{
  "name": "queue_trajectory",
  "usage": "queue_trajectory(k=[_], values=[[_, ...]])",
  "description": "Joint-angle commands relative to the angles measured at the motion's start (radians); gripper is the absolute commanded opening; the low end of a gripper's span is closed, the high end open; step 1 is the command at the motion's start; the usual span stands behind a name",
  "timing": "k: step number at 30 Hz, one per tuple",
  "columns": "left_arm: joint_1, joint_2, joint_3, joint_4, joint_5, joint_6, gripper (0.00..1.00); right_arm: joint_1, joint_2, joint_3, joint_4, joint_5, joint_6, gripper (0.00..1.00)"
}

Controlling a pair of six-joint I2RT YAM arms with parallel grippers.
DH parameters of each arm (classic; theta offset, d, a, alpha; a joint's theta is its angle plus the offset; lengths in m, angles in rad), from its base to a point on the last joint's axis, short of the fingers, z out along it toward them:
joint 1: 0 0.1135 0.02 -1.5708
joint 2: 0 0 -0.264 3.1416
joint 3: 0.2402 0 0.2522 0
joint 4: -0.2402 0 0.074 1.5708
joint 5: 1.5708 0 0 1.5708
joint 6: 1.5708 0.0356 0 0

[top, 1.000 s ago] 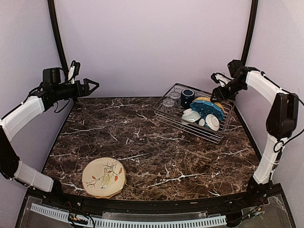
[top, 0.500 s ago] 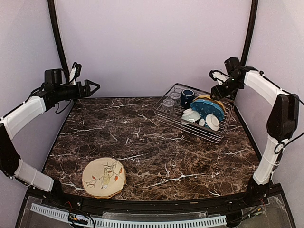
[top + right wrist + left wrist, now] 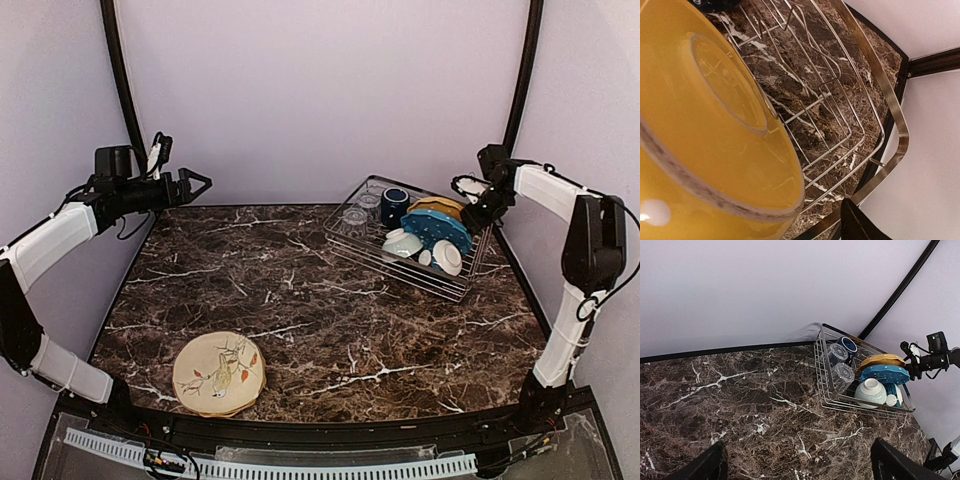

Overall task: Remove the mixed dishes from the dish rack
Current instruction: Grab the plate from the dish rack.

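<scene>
Your dish rack [image 3: 398, 271] sits at the far right of the marble table [image 3: 300, 300], angled, its far corner close to the back wall. Inside it, the mustard yellow plate [image 3: 441, 205] leans at the right end with the blue dotted plate [image 3: 437, 229] just in front of it. The navy mug [image 3: 394, 204] stands at the far side, the clear glass tumblers [image 3: 356, 214] are at the left end, and the white bowls [image 3: 403, 243] lie along the near side. The cream painted plate [image 3: 219, 374] lies flat on the table at the near left, well apart from the rack.

Your right gripper [image 3: 470, 212] is at the rack's far right corner, just beside the yellow plate. On its wrist camera the plate's underside fills the left of the view, very close, over the rack wires. Only one dark finger [image 3: 856, 226] shows at the bottom edge, so you cannot tell how wide the pincer stands or whether it touches the plate.

Your left gripper [image 3: 203, 184] hangs at the far left, above the table's back edge. Its fingers [image 3: 707, 467] are spread wide, with nothing between them.
</scene>
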Motion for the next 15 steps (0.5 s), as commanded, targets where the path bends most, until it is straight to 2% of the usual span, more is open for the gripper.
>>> queue_trajectory(k=[1,9,13,15], values=[[0.005,0.0,-0.016,0.011,0.027,-0.014,0.99,0.012,0.035,0.049,0.082,-0.07,-0.029,0.57],[0.006,-0.001,-0.019,0.013,0.022,-0.012,0.99,0.057,0.074,0.104,0.138,-0.161,-0.112,0.52],[0.005,-0.004,-0.019,0.014,0.028,-0.012,0.99,0.076,0.082,0.109,0.136,-0.181,-0.149,0.43],[0.005,-0.007,-0.02,0.013,0.026,-0.009,0.99,0.077,0.086,0.111,0.132,-0.187,-0.158,0.36]])
